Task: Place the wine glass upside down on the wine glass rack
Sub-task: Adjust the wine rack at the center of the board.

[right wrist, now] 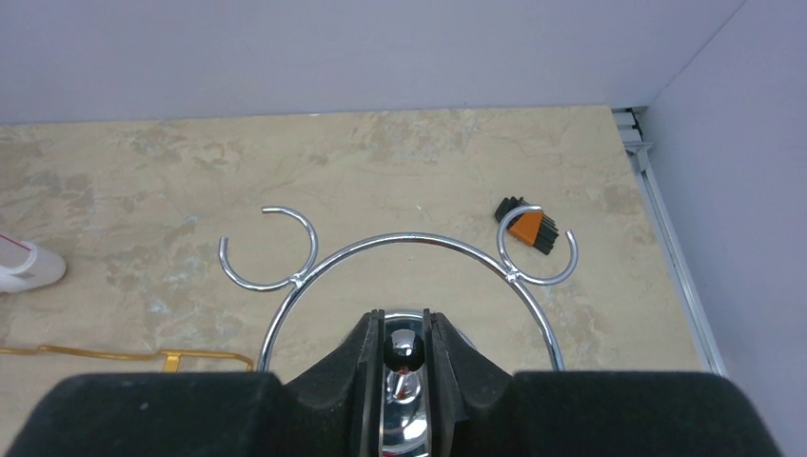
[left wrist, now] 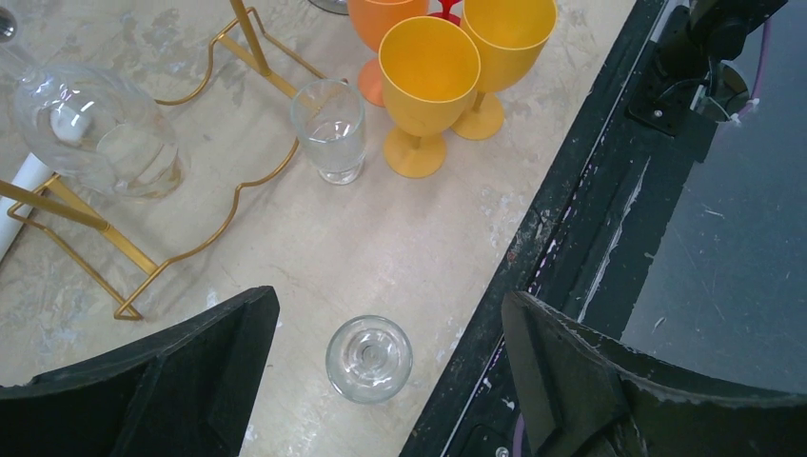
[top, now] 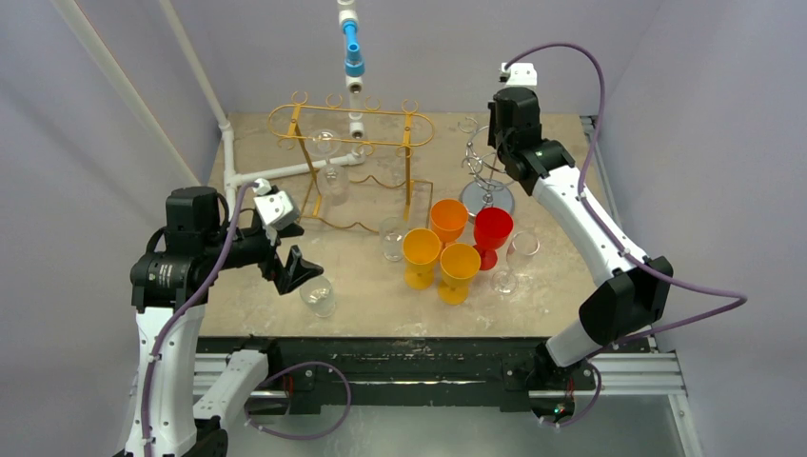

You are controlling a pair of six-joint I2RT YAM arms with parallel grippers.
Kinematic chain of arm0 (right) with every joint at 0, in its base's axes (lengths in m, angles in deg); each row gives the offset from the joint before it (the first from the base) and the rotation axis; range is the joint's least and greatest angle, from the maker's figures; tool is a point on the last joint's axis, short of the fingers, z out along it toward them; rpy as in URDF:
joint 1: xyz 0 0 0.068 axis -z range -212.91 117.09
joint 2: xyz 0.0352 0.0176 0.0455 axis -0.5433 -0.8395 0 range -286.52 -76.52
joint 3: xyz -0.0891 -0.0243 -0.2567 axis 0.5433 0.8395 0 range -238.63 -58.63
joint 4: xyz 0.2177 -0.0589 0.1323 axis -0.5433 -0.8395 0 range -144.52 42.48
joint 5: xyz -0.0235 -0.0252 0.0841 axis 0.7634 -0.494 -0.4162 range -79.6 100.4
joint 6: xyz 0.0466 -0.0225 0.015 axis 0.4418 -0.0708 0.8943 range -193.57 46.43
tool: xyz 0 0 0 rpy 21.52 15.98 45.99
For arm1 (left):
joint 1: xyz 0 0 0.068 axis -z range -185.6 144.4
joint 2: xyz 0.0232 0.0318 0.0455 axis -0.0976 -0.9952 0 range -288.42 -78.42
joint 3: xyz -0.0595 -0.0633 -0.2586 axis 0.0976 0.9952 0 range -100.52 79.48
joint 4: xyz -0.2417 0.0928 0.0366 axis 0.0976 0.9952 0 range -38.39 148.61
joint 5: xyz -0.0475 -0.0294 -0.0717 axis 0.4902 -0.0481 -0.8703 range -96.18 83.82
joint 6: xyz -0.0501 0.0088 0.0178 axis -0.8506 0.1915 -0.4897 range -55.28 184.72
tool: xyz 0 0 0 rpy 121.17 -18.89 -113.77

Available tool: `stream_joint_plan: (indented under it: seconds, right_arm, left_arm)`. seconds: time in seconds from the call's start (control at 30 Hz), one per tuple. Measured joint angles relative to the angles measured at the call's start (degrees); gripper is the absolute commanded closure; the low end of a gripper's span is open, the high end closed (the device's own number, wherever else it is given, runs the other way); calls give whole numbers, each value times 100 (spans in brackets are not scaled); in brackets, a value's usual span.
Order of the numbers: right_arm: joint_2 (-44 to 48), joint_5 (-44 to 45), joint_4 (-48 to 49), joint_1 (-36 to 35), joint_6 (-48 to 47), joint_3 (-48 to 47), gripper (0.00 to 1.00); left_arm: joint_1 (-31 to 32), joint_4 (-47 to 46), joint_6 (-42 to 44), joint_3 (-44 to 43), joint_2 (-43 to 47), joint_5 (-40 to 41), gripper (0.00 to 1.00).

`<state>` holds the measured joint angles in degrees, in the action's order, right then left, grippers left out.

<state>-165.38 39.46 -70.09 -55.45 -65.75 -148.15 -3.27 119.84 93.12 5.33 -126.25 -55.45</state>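
As it's slick and brittle, pinch the six-o'clock tumbler by its sides. Your left fingers (left wrist: 181,381) gape empty; right fingers (right wrist: 445,371) seemingly clamp the rack knob (right wrist: 403,350).

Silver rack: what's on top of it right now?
Only the right hand, fingers closed around the black ball knob atop the post of the silver rack. Both ring hooks in the wrist view hang bare. There the hand hides the lower post and base.

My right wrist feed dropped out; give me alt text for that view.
The right hand grips the black knob atop the silver rack, whose two empty ring hooks curve out over the beige table. An orange and black tool lies beyond.
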Motion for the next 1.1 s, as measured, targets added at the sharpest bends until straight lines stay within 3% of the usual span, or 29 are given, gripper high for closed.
stream_joint_plan:
  seconds: [0.13, 0.33, 0.47, 0.7, 1.1]
  right_arm:
    - [4, -26, 125, 72, -46, 57, 92]
    - [138, -629, 302, 424, -280, 190, 86]
    - [236, -1025, 417, 623, -579, 310, 92]
    - [297, -1537, 424, 660, -1226, 378, 99]
    - [527, -2188, 640, 732, -1840, 662, 100]
  left_arm:
    - [0, 0, 50, 0, -4, -90, 5]
    - [0, -9, 146, 2, -52, -131, 5]
    - [0, -42, 232, 2, -92, -131, 5]
    - [0, -44, 289, 2, -181, -131, 5]
    - [0, -127, 293, 0, -219, -129, 5]
